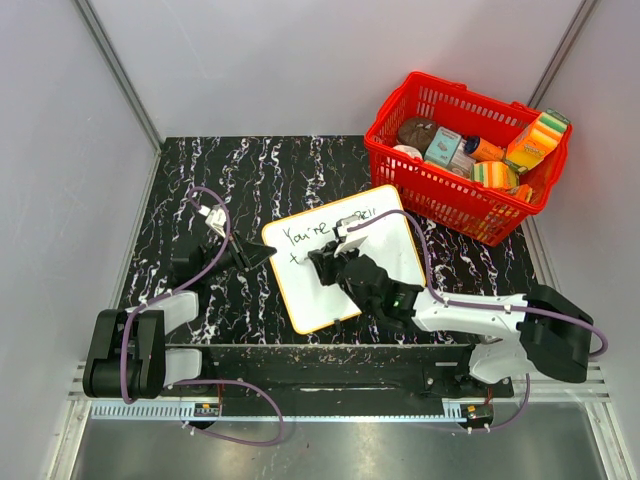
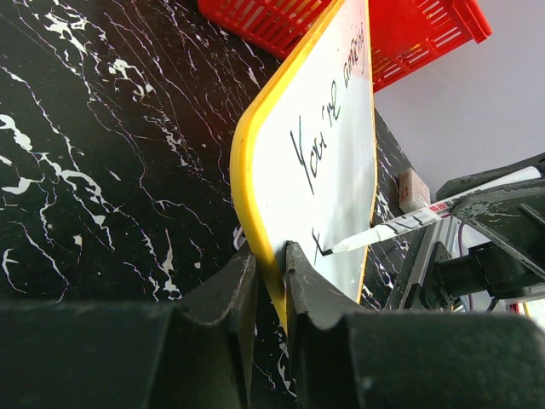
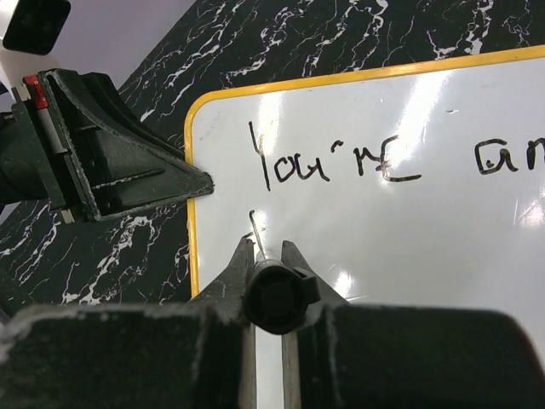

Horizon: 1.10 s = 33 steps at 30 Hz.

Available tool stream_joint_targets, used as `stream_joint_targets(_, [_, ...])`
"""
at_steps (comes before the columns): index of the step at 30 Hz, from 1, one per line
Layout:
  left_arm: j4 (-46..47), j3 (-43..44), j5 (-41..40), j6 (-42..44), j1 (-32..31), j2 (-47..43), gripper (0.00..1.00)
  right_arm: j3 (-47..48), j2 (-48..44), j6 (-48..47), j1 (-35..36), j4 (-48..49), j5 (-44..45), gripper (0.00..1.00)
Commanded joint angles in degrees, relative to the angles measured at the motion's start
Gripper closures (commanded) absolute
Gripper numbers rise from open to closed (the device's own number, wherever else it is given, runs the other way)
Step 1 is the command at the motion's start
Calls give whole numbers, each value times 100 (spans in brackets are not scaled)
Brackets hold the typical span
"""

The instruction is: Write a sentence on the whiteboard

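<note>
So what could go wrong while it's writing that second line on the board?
1. The left gripper pinches the whiteboard only by its thin yellow rim. Pressure from the marker might make the board slip or pivot, skewing the letters.
2. The right gripper works just below the written "You're", so it might smear that ink.
3. The board's far corner lies close to the red basket; a shift could bump it.
</note>
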Motion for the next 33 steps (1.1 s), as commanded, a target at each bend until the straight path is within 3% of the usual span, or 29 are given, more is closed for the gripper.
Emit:
stream_joint_targets(1, [87,23,-86,444,-24,96,100,-135,-159,71,14,-314,57,100])
stream_joint_targets(19, [70,32,-86,435,-32,105,100,41,-204,-78,5,-358,505,100])
stream_joint_targets(33, [87,23,-86,444,-24,105,100,304,-292,-500,-4,160,575,100])
